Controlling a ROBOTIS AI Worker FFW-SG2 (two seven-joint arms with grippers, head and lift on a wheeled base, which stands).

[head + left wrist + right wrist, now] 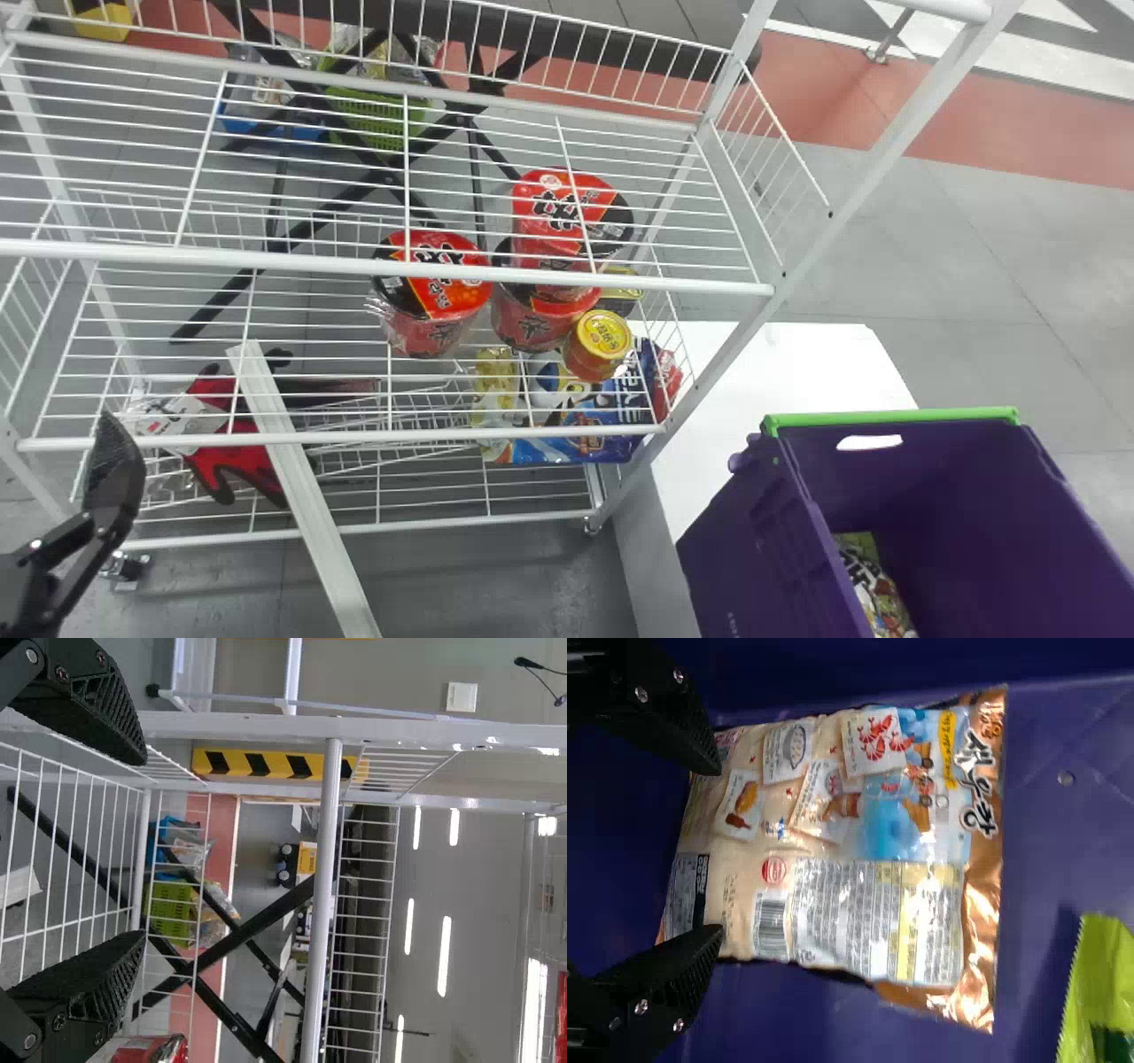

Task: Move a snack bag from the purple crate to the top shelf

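Right tool spread wide at one end of the glossy snack bag: cream and blue, copper-edged, printed with red shrimp, lying inside the purple crate.

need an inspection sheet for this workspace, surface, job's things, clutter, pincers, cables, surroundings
Surface: white table under the purple crate
Job's things: snack bag in the crate; white wire rack beside the table
Clutter: green packet in the crate; red-lidded tubs on the rack
Pincers: left pincer open at the rack; right pincer open at one end of the bag
Cables: nothing seen on crate or rack
Surroundings: black crossed frame behind the rack
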